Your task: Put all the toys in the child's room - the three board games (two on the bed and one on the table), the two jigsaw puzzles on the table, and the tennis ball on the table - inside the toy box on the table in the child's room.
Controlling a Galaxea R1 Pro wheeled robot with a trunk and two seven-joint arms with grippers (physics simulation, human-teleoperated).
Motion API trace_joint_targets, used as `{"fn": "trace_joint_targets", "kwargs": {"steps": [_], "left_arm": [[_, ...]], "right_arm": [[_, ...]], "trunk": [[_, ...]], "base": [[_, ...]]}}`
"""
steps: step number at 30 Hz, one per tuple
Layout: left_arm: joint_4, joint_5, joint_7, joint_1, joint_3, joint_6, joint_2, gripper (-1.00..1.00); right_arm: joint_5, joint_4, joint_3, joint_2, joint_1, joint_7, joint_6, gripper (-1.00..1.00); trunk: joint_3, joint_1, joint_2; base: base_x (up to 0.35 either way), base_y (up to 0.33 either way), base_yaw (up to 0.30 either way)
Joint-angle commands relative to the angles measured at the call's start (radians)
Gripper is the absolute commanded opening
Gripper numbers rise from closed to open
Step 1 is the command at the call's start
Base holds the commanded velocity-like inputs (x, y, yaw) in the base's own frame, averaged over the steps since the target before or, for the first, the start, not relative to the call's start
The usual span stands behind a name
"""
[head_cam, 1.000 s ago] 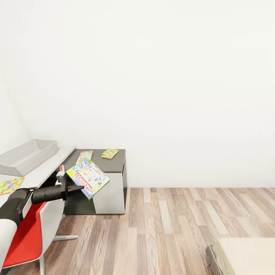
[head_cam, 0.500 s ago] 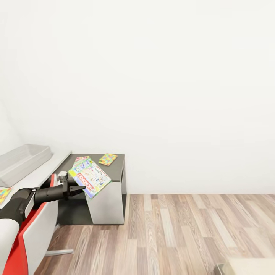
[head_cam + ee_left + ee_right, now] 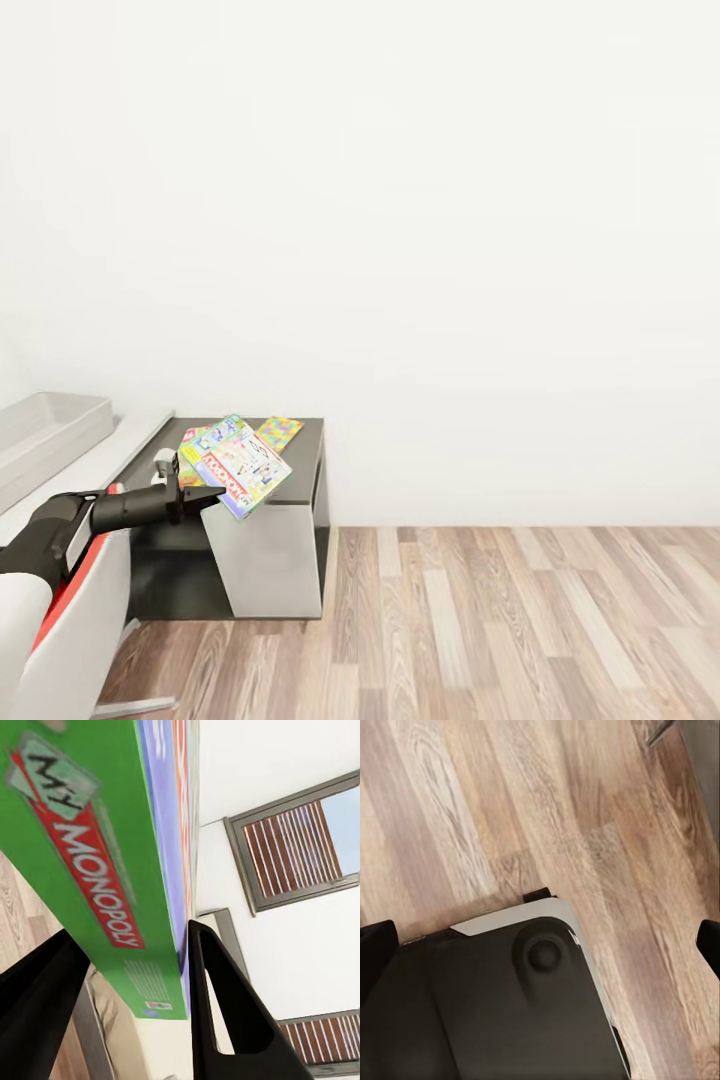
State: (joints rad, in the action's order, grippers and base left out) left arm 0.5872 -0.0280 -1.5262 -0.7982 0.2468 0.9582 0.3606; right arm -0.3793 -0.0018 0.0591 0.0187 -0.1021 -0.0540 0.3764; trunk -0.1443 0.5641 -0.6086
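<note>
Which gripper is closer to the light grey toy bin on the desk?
Left. The left gripper, shut on the green Monopoly board game, hangs near the light grey open-topped toy box; the right gripper points at the wood-plank floor.

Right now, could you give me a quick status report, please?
Left tool shut on Monopoly board game. Toy box far left on table. Red-and-white chair between.

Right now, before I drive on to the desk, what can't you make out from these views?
- Toy box: head view, cut off by the picture's left edge; its inside is only partly seen.
- Games on the dark desk: partly hidden behind the Monopoly box held by the left gripper.
- Right gripper: right wrist view, fingers at the edges; state unclear.
</note>
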Motion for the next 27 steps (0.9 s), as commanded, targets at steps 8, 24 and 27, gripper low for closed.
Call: {"fn": "trace_joint_targets", "kwargs": {"steps": [8, 24, 27], "left_arm": [[0.000, -0.001, -0.006, 0.000, 0.002, 0.010, 0.000, -1.00], [0.000, 0.000, -0.010, 0.000, 0.002, 0.011, -0.001, -1.00], [0.000, 0.000, -0.011, 0.000, 0.003, 0.011, 0.000, -1.00]], "right_arm": [[-0.004, 0.000, 0.007, 0.001, -0.001, -0.004, 0.002, 1.00], [-0.004, 0.000, 0.007, 0.001, -0.001, -0.004, 0.002, 1.00], [-0.004, 0.000, 0.007, 0.001, -0.001, -0.004, 0.003, 1.00]], "trunk": [[-0.002, 0.001, -0.001], [-0.002, 0.001, -0.001], [-0.002, 0.001, -0.001]], "base": [[0.319, 0.000, 0.000], [0.292, 0.000, 0.000], [0.079, 0.000, 0.000]]}}
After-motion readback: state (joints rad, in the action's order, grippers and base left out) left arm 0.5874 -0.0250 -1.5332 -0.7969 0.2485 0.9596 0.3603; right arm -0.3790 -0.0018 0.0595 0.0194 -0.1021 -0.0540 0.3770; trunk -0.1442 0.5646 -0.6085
